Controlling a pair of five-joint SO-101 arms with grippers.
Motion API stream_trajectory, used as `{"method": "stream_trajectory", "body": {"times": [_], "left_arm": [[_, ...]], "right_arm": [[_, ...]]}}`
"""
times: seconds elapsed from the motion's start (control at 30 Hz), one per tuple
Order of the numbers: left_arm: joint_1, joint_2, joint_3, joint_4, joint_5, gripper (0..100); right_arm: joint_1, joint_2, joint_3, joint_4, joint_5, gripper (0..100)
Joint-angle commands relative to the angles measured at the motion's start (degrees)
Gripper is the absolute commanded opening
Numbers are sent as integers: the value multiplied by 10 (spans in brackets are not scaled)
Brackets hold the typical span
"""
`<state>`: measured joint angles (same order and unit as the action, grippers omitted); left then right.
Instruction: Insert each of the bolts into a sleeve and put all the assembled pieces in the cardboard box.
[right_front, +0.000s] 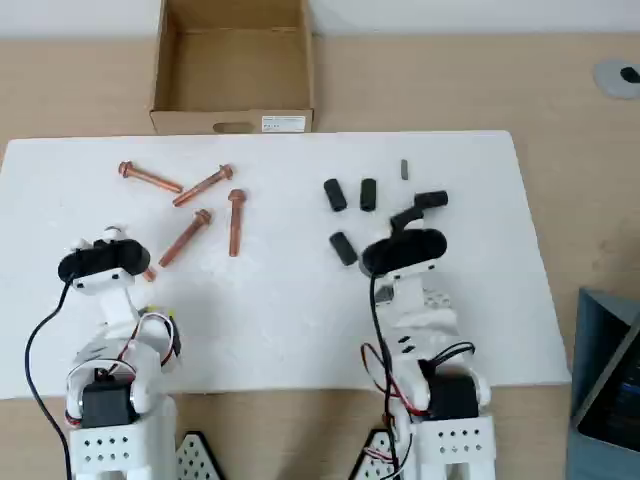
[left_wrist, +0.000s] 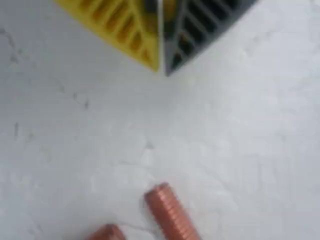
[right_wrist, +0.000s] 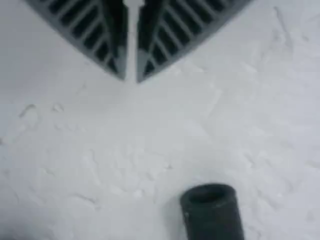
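Observation:
Several copper bolts lie scattered on the left of the white mat (right_front: 270, 320), among them one (right_front: 150, 178) at the far left and one (right_front: 236, 222) pointing toward the front. Several short black sleeves lie right of centre, such as two (right_front: 334, 195) (right_front: 368, 194) side by side and one (right_front: 343, 248) nearer the front. The cardboard box (right_front: 168, 70) stands empty beyond the mat. My left arm (right_front: 100, 262) is just left of the bolts; its gripper (left_wrist: 161, 67) is shut and empty above the mat, a threaded bolt end (left_wrist: 170, 212) close by. My right arm (right_front: 403, 252) is among the sleeves; its gripper (right_wrist: 131, 75) is shut and empty, near an upright-looking black sleeve (right_wrist: 212, 212).
The mat rests on a wooden table (right_front: 590, 200). A small grey pin-like piece (right_front: 404, 170) lies behind the sleeves. A grey round fitting (right_front: 617, 78) sits at the far right, and a dark grey object (right_front: 605, 370) stands at the right edge.

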<state>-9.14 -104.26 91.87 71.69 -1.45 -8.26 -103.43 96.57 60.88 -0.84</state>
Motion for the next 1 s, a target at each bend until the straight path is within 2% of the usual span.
{"method": "stream_trajectory", "body": {"times": [0.0,0.87,0.97], "left_arm": [[-5,-2,-4,-11,-1,5],[0,-2,-4,-12,-1,5],[-5,-2,-4,-40,1,5]], "right_arm": [[-6,-65,1,1,4,10],[-6,-65,1,1,4,10],[-6,-65,1,1,4,10]]}}
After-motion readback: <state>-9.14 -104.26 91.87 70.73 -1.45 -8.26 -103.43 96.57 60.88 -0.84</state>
